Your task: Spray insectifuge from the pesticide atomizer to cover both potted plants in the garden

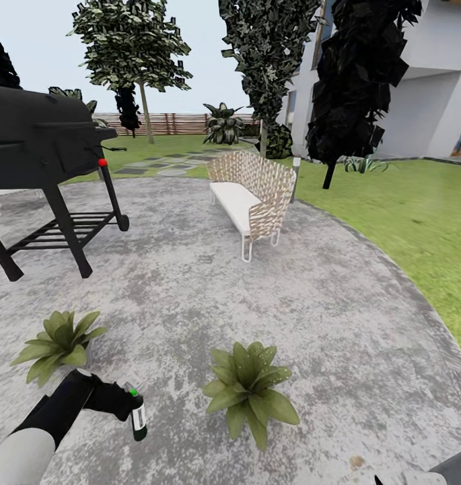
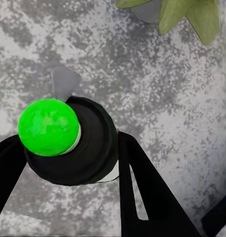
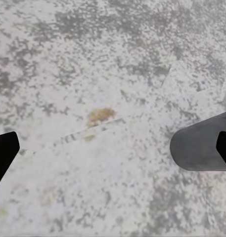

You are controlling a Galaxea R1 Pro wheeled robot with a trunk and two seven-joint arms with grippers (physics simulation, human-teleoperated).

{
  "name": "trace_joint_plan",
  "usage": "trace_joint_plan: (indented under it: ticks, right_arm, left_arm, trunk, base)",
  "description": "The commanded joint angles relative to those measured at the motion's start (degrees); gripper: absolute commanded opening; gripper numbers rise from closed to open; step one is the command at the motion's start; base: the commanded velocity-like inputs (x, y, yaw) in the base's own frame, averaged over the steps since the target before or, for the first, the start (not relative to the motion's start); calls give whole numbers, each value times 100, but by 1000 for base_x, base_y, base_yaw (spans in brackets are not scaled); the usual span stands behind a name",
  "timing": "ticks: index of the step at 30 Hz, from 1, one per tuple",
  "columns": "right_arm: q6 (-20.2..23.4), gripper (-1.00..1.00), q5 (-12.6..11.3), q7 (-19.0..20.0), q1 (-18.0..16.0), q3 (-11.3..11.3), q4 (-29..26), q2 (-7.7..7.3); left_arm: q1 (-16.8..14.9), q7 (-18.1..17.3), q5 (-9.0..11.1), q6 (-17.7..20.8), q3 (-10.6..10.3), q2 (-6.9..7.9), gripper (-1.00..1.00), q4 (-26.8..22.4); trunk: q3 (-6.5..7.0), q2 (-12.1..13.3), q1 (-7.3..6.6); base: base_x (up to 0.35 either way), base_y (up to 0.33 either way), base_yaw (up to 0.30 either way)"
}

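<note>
Already the black left gripper (image 1: pixel 126 403) clamps the small dark pesticide atomizer with pale label (image 1: pixel 138 417), just beside the nearer green potted rosette (image 1: pixel 249 389). Spraying the middle plant looks already begun. The right gripper is open and empty.

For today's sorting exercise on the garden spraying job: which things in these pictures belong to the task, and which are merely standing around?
Belonging to the job:
- pesticide atomizer, held in the left gripper
- potted plant on the left
- potted plant in the middle

Just standing about:
- black grill
- woven bench
- trees
- wooden fence
- white house
</note>
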Motion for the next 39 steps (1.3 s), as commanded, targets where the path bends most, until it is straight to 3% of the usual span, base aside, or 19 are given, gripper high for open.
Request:
trace_joint_plan:
  ticks: [1,5,8,12,17,20,23,34,39]
  right_arm:
    - [-18,100,41,26,-4,-51,6,-1]
    - [-18,100,41,19,-5,-53,9,0]
    - [-18,100,41,11,-3,-55,13,-1]
    - [-18,100,35,9,-4,-58,19,13]
    - [-16,100,32,9,-1,-59,22,8]
    - [-14,100,32,9,-2,-59,29,4]
    - [-10,100,32,6,-1,-59,31,-2]
    - [-9,100,36,2,8,-59,24,-27]
    - [-9,100,34,1,9,-59,23,-27]
  left_arm:
    - [-49,-88,-40,143,-124,-22,-100,-14]
    - [-327,-338,-44,767,-485,-97,-100,-15]
    - [-545,-583,-90,949,-778,-200,-100,-13]
    - [-712,-745,-150,1010,-1262,-218,-100,-4]
    - [-736,-772,-189,1016,-1412,-145,-100,-3]
    - [-731,-870,-533,1016,-1615,-145,-100,4]
    - [-729,-1167,-816,1016,-1666,-138,-100,3]
    - [-738,-1317,-983,1016,-1691,-151,-100,-12]
    - [-732,-1324,-1417,1013,-1701,-158,-100,-15]
  trunk:
    - [-5,-2,-1]
    - [-5,-2,-1]
    - [-5,-2,-1]
    - [-5,-2,-1]
    - [-5,-2,-1]
    - [-5,-2,-1]
    - [-5,-2,-1]
    - [-5,-2,-1]
    - [-5,-2,-1]
  base:
    - [0,0,-125]
    - [0,0,-215]
    - [0,0,-255]
    - [0,0,-261]
    - [0,0,-262]
    - [0,0,-262]
    - [2,0,-262]
    - [244,81,-84]
    - [86,52,0]
